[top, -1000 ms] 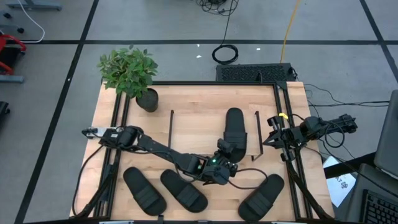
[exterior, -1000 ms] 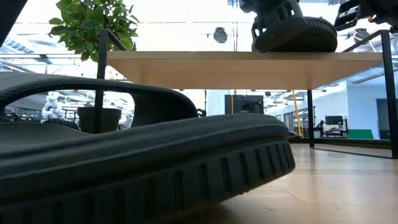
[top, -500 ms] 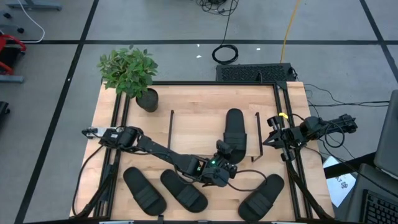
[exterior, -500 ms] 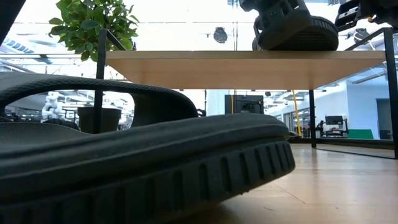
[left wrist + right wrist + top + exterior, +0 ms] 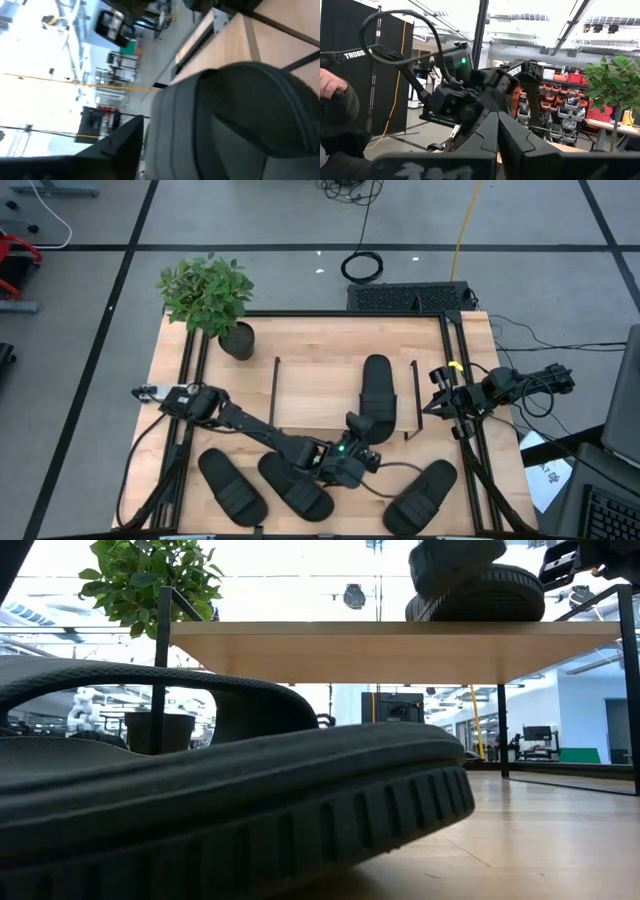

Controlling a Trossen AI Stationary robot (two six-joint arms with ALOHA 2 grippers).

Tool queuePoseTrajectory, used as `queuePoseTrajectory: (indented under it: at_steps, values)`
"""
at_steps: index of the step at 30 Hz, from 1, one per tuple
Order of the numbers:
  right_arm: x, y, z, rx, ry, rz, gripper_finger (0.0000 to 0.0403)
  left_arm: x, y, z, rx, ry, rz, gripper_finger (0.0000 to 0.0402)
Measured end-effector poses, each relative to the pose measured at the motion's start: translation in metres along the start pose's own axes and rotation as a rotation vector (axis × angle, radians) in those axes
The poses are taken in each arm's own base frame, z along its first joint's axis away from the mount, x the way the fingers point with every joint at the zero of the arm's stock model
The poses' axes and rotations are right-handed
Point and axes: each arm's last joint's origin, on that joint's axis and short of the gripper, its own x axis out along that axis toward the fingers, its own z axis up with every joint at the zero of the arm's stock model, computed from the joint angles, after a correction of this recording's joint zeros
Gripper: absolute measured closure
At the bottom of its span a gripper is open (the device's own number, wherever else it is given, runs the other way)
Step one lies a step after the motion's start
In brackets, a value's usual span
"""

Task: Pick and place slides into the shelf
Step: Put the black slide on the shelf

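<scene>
One black slide [image 5: 378,388] lies flat by its sole on the light-wood top of the shelf [image 5: 315,390], toward its right frame; the low view shows it as a dark sole [image 5: 480,596] on the board [image 5: 400,638]. My left gripper [image 5: 357,426] stands open just off that slide's toe end, on the near side. Three more slides [image 5: 232,487] [image 5: 296,486] [image 5: 421,497] lie along the table's near edge. My right gripper [image 5: 437,402] waits shut at the table's right side.
A potted plant [image 5: 212,298] stands at the table's far left corner. One near slide [image 5: 230,810] fills the low view's foreground. The shelf's left half is bare wood. A person's hand [image 5: 330,85] shows beyond the table in the right wrist view.
My left gripper has opened, let go of the slide's toe end and drawn back toward the table's near edge. The slide stays on the shelf top, its sole now showing bare in the low view.
</scene>
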Motion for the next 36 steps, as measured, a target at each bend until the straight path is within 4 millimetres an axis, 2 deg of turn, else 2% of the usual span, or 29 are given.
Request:
queuePoseTrajectory:
  at_steps: [6,13,18,23,26,29,31,33,36]
  values:
    - [0.0,0.0,0.0,0.001,0.004,0.0,0.0403,-0.031,0.013,0.012,-0.004,-0.023,0.048,0.0111]
    - [0.0,0.0,-0.002,-0.024,0.02,0.002,0.0403,-0.095,0.024,0.023,-0.078,0.027,0.143,0.0114]
    - [0.001,0.0,-0.002,-0.017,0.022,0.003,0.0403,-0.145,0.016,0.029,-0.105,0.057,0.209,0.0129]
    - [0.001,0.0,-0.002,0.009,0.022,0.003,0.0403,-0.197,0.004,0.032,-0.152,-0.038,0.176,0.0139]
    - [0.001,0.0,-0.002,0.031,0.017,0.005,0.0403,-0.217,-0.001,0.032,-0.178,-0.098,0.139,0.0146]
    - [0.001,0.0,-0.001,0.039,0.006,0.005,0.0403,-0.22,-0.005,0.032,-0.19,-0.236,-0.028,0.0158]
    - [0.001,0.0,-0.001,0.053,0.006,0.005,0.0403,-0.213,-0.006,0.03,-0.193,-0.319,-0.205,0.0169]
    - [0.001,0.0,-0.001,0.06,0.006,0.005,0.0403,-0.199,-0.003,0.025,-0.197,-0.327,-0.341,0.0181]
    - [0.001,0.0,-0.001,0.076,0.01,0.005,0.0403,-0.166,0.007,0.01,-0.208,-0.199,-0.383,0.0197]
